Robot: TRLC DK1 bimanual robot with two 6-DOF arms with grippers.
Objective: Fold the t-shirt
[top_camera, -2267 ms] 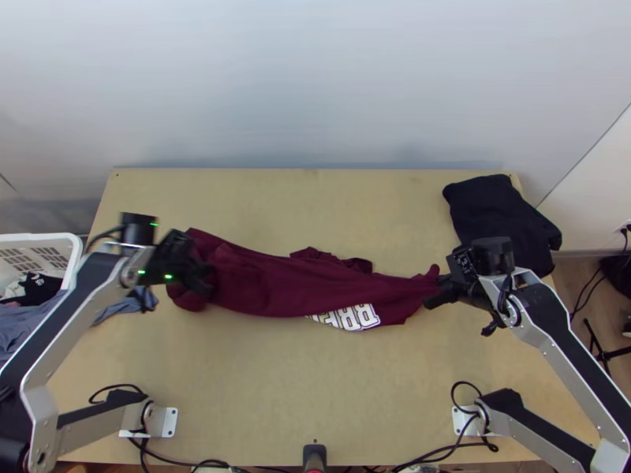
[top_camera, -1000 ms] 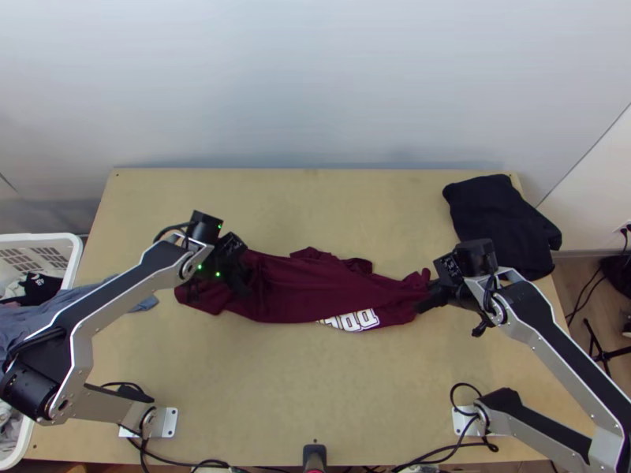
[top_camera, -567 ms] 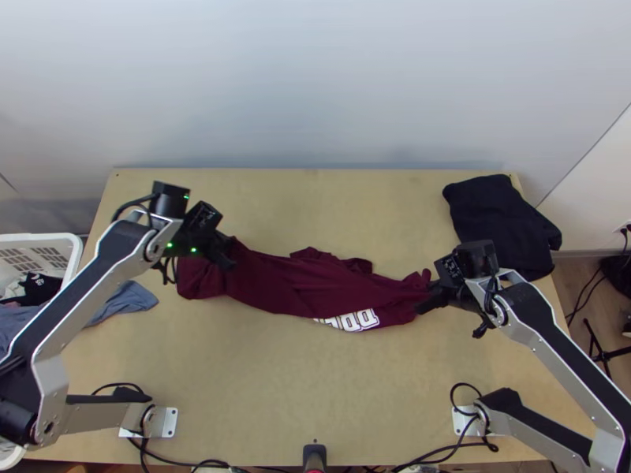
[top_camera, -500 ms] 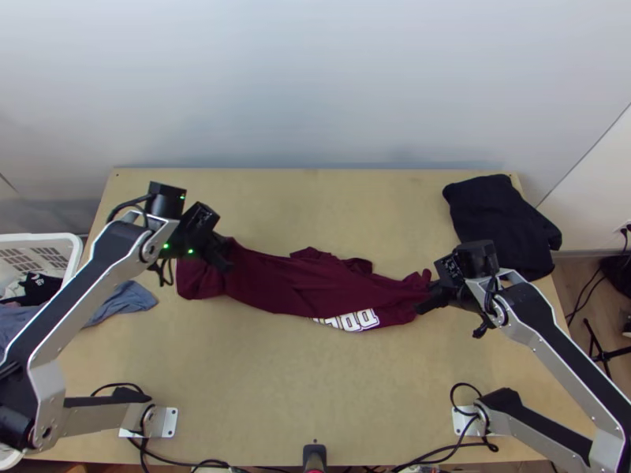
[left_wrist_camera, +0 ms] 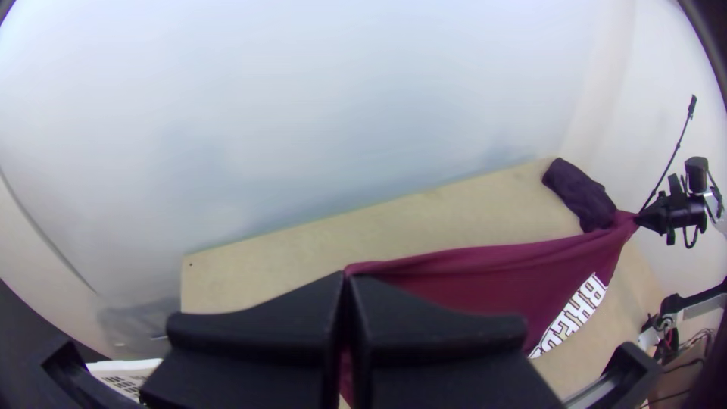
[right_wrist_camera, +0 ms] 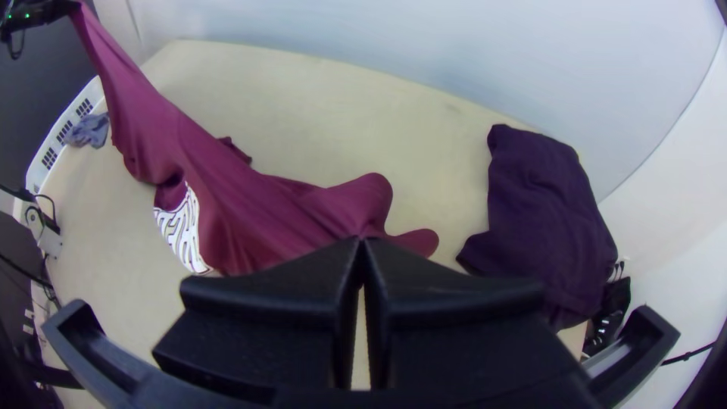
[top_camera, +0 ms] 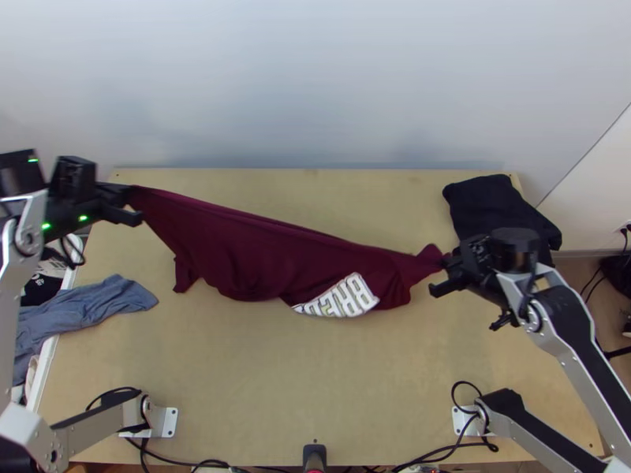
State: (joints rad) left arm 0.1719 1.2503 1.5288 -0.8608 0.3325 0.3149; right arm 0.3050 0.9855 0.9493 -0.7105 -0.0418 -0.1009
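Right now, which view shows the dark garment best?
Right wrist view: the dark garment shows largest there, nearly whole. Top view: partly covered by the right arm. Left wrist view: small and far off, beyond the maroon shirt.

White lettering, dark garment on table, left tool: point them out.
White lettering (top_camera: 339, 299): top view, middle of the print.
Dark garment (top_camera: 503, 219): top view, its middle.
Left tool (left_wrist_camera: 347, 280): left wrist view, between the fingertips.

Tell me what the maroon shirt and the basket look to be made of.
Maroon shirt: probably cotton-like knit, matte, judging by its soft drape; its white lettering could be printed. Basket: likely plastic, white and stiff, with rows of slots through its wall.
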